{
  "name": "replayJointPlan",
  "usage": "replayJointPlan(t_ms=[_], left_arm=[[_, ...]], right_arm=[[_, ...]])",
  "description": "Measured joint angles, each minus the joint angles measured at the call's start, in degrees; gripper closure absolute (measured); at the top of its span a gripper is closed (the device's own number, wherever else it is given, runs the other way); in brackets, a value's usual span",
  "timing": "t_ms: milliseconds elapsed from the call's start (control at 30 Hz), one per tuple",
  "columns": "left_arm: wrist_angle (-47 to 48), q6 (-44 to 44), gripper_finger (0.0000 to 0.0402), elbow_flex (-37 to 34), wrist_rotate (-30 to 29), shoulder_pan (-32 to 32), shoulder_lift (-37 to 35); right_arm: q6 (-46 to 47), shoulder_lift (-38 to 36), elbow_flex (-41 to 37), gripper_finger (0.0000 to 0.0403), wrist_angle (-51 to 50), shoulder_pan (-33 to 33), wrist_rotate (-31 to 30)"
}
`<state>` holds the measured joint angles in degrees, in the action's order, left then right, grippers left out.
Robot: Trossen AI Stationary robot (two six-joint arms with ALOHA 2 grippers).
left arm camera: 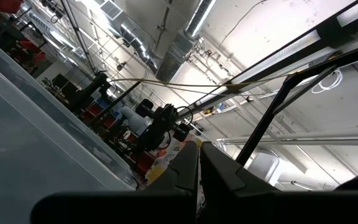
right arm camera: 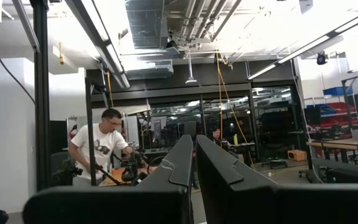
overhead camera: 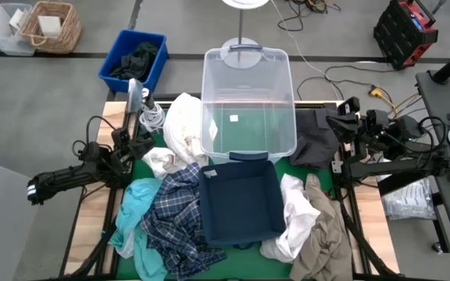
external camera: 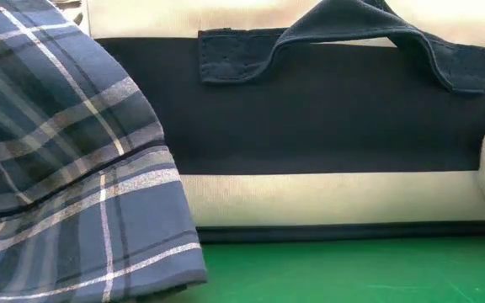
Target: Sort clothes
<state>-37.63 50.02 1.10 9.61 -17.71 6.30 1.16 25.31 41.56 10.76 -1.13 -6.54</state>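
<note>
In the high view the left gripper (overhead camera: 141, 140) waits at the left with fingers pressed together, the teal garment (overhead camera: 133, 209), plaid shirt (overhead camera: 169, 220) and white clothes (overhead camera: 182, 129) lie lower left, the khaki garment (overhead camera: 324, 234) lower right, and the right gripper (overhead camera: 336, 129) is also closed.

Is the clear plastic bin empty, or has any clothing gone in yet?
Empty of clothing: the high view shows the clear plastic bin's bare floor.
</note>
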Motion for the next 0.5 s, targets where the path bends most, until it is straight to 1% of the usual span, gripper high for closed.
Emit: replayJointPlan(t_ms=[133, 200, 300, 400, 433, 500], left_arm=[[-0.02, 0.02, 0.0402, 0.00, -0.02, 0.01, 0.00], [-0.02, 0.00, 0.0402, 0.00, -0.07, 0.00, -0.01], [-0.02, 0.02, 0.0402, 0.00, -1.86, -0.05, -0.01], [-0.02, -0.32, 0.0402, 0.00, -2.65, -0.07, 0.00], [-0.06, -0.40, 0.0402, 0.00, -4.02, -0.07, 0.00], [-0.47, 0.75, 0.0402, 0.00, -8.85, -0.07, -0.01]], right_arm=[[-3.82, 0.01, 0.00, 0.0390, 0.00, 0.00, 0.00], [-4.02, -0.01, 0.00, 0.0390, 0.04, 0.00, 0.02], [-5.15, 0.01, 0.00, 0.0390, 1.48, -0.02, -0.01], [-7.34, -0.01, 0.00, 0.0390, 2.64, -0.02, -3.38], [-7.00, -0.01, 0.00, 0.0390, 2.63, -0.02, -4.81], [-4.69, 0.10, 0.13, 0.0390, 2.53, -0.02, -7.21]])
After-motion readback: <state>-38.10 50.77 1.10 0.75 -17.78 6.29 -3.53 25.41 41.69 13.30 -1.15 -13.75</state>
